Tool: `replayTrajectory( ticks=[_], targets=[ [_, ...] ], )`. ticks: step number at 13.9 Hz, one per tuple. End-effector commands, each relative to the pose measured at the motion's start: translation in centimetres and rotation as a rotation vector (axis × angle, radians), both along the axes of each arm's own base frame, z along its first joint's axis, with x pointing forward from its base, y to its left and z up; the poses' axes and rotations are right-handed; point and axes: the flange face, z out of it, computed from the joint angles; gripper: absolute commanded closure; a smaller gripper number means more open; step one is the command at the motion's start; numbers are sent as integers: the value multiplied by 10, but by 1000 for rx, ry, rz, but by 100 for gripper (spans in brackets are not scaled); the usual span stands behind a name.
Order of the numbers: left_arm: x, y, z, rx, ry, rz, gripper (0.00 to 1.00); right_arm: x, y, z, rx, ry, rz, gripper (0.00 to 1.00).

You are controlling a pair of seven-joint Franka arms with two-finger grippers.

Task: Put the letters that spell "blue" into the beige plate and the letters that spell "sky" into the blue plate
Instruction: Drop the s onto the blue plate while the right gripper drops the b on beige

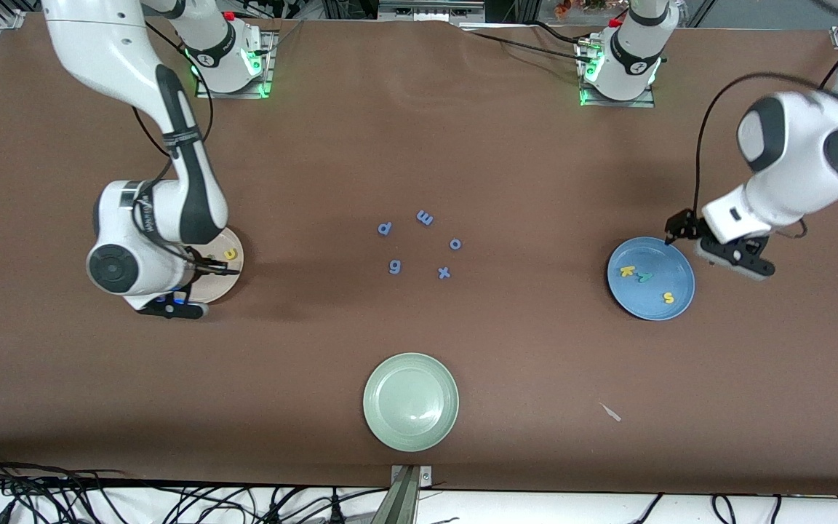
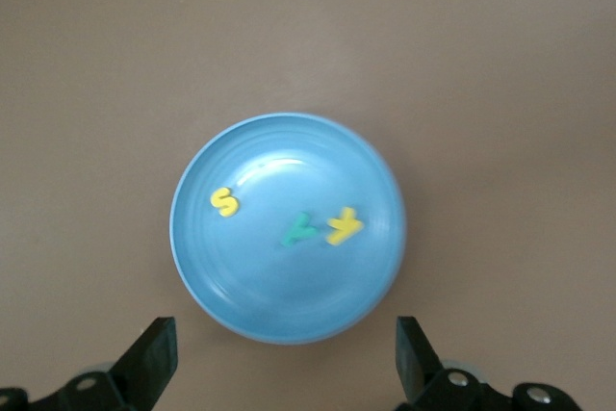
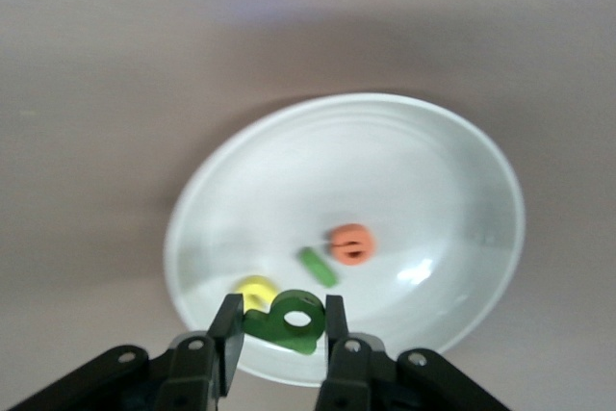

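Observation:
The blue plate (image 1: 644, 302) (image 2: 289, 151) holds the yellow "k" (image 1: 628, 271) (image 2: 344, 226), the teal "y" (image 1: 644, 276) (image 2: 299, 230) and the yellow "s" (image 1: 668, 297) (image 2: 224, 203). My left gripper (image 1: 733, 260) (image 2: 281, 344) hangs open and empty over that plate's rim. The beige plate (image 1: 226, 284) (image 3: 385, 161) lies under the right arm. In it are the orange "e" (image 3: 351, 244), the green bar "l" (image 3: 317, 266) and the yellow "u" (image 1: 230, 254) (image 3: 255, 293). My right gripper (image 1: 208, 271) (image 3: 281, 320) is shut on the green "b" (image 3: 289, 320), just above the plate.
Several blue letters (image 1: 425, 217) lie scattered at the table's middle. A pale green plate (image 1: 410, 401) sits nearer to the front camera than they do. A small pale scrap (image 1: 611, 412) lies on the brown table between that plate and the blue one.

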Motion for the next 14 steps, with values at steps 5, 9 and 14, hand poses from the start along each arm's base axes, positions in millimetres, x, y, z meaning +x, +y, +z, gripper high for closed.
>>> replayTrajectory(
  ticks=[5, 9, 14],
  targets=[
    [-55, -11, 185, 36, 10, 78, 0, 4, 12, 17, 33, 39, 13, 0],
    [-68, -18, 249, 40, 40, 170, 0, 13, 28, 40, 49, 39, 34, 0],
    [-51, -30, 223, 48, 108, 247, 0, 20, 49, 92, 81, 83, 60, 0]
  ],
)
